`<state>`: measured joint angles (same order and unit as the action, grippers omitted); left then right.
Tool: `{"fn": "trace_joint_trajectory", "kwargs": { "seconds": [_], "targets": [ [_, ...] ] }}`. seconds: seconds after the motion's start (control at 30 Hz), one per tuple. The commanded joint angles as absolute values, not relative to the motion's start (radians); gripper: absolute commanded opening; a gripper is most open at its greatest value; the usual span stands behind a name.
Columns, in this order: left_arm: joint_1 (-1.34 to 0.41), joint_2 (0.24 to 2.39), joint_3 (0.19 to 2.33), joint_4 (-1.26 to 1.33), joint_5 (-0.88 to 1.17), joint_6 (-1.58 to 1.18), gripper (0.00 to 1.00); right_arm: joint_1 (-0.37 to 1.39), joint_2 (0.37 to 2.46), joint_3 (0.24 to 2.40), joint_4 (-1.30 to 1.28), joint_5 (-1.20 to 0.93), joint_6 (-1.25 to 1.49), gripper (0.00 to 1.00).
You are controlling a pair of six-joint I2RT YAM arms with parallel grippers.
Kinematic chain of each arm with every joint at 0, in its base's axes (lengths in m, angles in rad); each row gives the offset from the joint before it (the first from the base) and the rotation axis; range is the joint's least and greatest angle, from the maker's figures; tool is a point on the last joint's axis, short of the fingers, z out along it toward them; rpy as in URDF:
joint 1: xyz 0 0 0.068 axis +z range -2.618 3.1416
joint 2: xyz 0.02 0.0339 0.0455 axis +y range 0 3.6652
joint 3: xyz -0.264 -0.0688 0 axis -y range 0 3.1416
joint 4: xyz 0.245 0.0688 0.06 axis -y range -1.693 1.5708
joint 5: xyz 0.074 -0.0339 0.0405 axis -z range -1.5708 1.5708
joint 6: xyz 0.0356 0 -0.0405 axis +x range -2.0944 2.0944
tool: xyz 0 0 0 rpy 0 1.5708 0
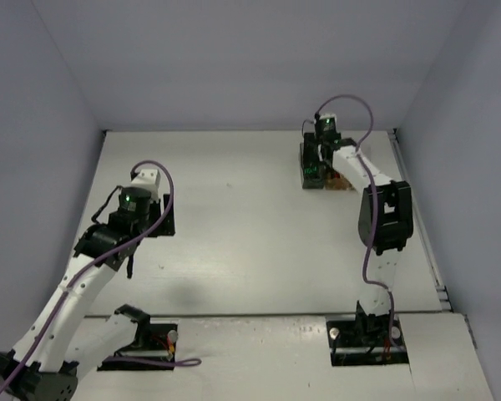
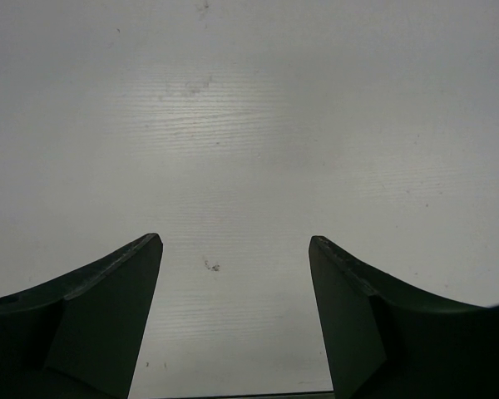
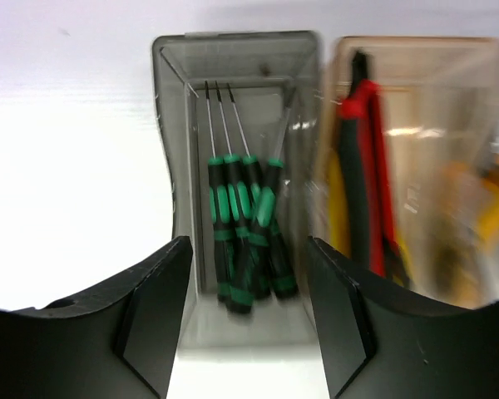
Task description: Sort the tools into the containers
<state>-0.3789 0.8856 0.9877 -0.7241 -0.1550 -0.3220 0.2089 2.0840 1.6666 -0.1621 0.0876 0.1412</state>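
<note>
Sorting is seemingly ending: screwdrivers are lying in the grey bin, other tools in the amber bin alongside. Right claw is hovering above, left claw over the table, both gaping, empty. Next: probably retreating.

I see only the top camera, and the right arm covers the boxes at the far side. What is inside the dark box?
Observer: The dark box holds four black-green screwdrivers, lying side by side.
Operator: Thank you. Does the left claw hold something? From above I cannot tell.
Observer: No. The left claw is open and empty, with only bare table under it.
</note>
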Motion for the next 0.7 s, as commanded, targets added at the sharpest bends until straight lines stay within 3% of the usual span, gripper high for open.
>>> {"fn": "trace_joint_trajectory", "kwargs": {
  "seconds": [0.0, 0.13, 0.23, 0.57, 0.67],
  "targets": [
    [-0.341, 0.865, 1.000, -0.664, -0.125, -0.312, 0.68, 0.203, 1.695, 1.581, -0.126, 0.171, 0.118, 0.55],
    [-0.316, 0.829, 0.993, -0.643, -0.124, -0.308, 0.68, 0.204, 1.375, 1.365, -0.124, 0.259, 0.141, 0.55],
    [-0.306, 0.802, 0.987, -0.634, -0.133, -0.301, 0.68, 0.204, 1.152, 1.228, -0.125, 0.296, 0.160, 0.62],
    [-0.301, 0.743, 0.978, -0.621, -0.178, -0.263, 0.68, 0.218, 0.563, 0.901, -0.144, 0.283, 0.278, 0.99],
    [-0.302, 0.701, 0.967, -0.621, -0.200, -0.259, 0.68, 0.219, 0.455, 0.855, -0.185, 0.300, 0.273, 1.00]
  ]
}}
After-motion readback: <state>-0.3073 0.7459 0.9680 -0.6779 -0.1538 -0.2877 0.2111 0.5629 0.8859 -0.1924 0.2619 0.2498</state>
